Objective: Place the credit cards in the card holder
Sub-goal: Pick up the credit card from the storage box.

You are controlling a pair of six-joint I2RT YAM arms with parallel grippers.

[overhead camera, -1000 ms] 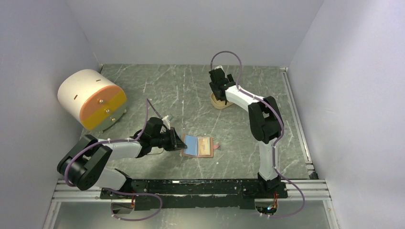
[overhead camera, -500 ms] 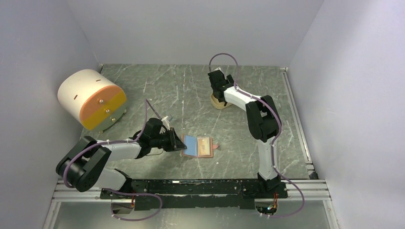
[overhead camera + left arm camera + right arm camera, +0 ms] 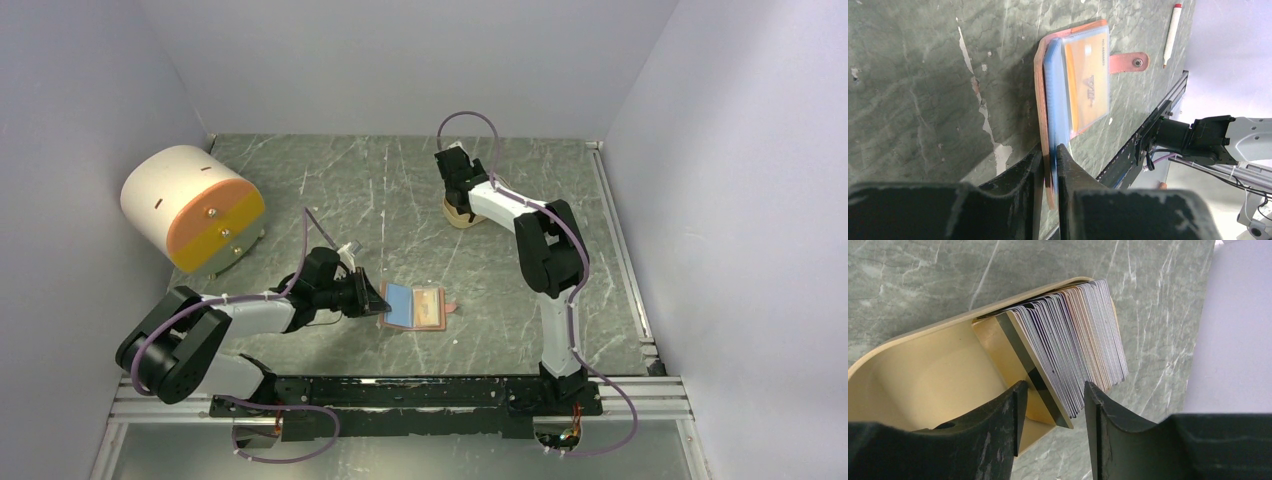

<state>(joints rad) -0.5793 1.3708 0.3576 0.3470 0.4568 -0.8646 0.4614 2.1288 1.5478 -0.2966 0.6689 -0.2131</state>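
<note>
**Between the left gripper's fingers: card holder edge, right gripper astride the cards**

Between the fingers of the left gripper sits the near edge of the card holder. The jaws are drawn almost together, clamped on the pink rim and on the blue card lying against it. Ahead of this gripper the card holder lies open and flat on the tabletop. An orange card shows under a clear pocket just past the blue one, and the snap tab sticks out at the far side. Beyond the tab, off to the gripper's upper right in the wrist view, lies a white pen.

Under the right gripper stands a stack of credit cards, packed on edge and leaning in the far end of a beige tray. This gripper's jaws stand apart, one finger on each side of the front cards of the stack, whose lower corner lies between the fingertips. I cannot tell whether the pads press on those cards.

Far to the left gripper's left, in the overhead view, sits a white-and-orange drum.
</note>
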